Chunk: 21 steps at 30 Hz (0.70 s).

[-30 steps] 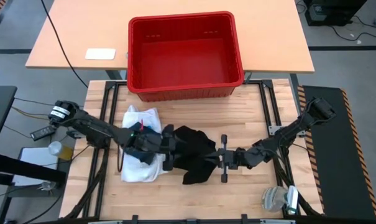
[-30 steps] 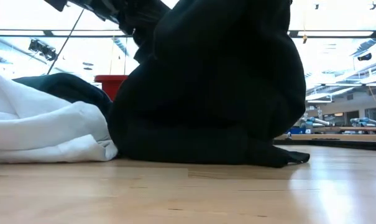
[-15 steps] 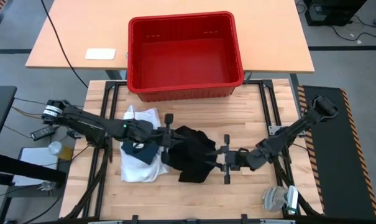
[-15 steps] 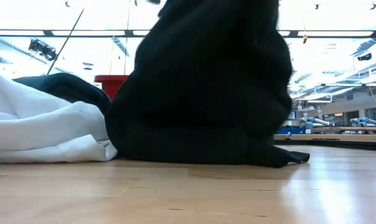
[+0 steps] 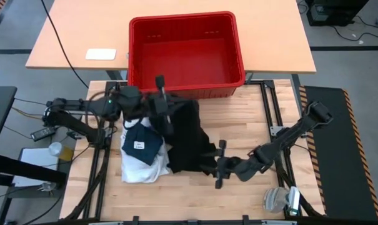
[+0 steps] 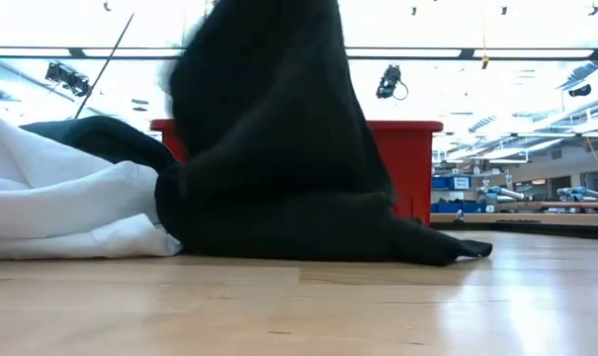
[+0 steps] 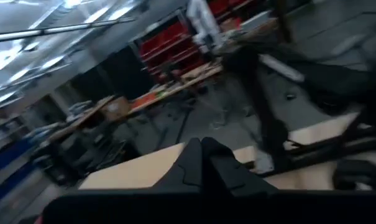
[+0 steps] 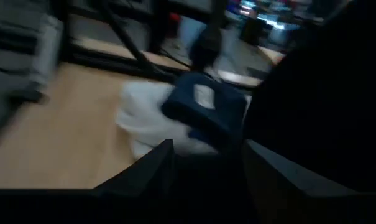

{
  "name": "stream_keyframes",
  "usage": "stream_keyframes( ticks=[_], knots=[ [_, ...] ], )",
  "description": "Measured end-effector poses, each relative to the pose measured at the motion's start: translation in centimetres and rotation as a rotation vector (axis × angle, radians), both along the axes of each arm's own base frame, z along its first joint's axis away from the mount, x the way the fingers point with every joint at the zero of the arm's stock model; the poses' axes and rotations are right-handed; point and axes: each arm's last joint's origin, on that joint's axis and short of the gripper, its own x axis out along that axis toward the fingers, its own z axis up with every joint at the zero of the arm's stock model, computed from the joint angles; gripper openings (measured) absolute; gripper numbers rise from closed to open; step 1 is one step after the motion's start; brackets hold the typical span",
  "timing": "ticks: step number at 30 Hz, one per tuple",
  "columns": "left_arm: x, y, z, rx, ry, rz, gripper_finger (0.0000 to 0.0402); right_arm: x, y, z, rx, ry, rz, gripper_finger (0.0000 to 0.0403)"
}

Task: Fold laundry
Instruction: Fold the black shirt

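Note:
A black garment (image 5: pixel 187 139) hangs from my left gripper (image 5: pixel 170 105), which is shut on its upper part above the table, just in front of the red crate. In the low view the garment (image 6: pixel 269 148) rises out of the picture's top while its lower part stays heaped on the wood. Beside it on the left lies a white shirt (image 5: pixel 137 169) with a dark blue piece (image 5: pixel 142 144) on top. My right gripper (image 5: pixel 217 164) is open at the garment's lower right edge; in its wrist view the fingers (image 8: pixel 153 168) stand apart. My left gripper holds the black garment by its top edge (image 5: pixel 179 107), pinched between shut fingers that point level toward the table's right. How many layers it has does not show. The garment hangs below the fingers, its lower end (image 6: pixel 308 232) resting on the table. Whether my right gripper touches the garment's edge (image 5: pixel 208 157), I cannot tell.
The red crate (image 5: pixel 186 53) stands at the table's far edge, right behind the raised left gripper. Bare wood (image 5: pixel 251 119) lies to the right of the garment and along the near edge. A second table (image 5: pixel 64 50) with a white pad is behind.
My left gripper has taken hold of the black garment well above the table and risen steeply toward the crate, rolling as it went. The garment's top has been drawn up into a tall hanging shape; its lower part has stayed on the wood. My right gripper has shifted slightly toward the near edge.

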Motion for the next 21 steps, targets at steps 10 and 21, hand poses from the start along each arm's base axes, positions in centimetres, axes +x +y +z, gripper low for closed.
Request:
stream_keyframes(
  ticks=[10,21],
  knots=[
    [-0.7,0.7,2.1,0.009,-0.022,0.155,0.0001,3.8,-1.5,-6.1,0.204,0.181,0.072,0.0192],
    [-1.9,-0.2,4.0,0.042,-0.033,0.213,0.0004,4.6,-4.9,-13.1,0.259,0.53,-0.088,0.0176]
  ],
)
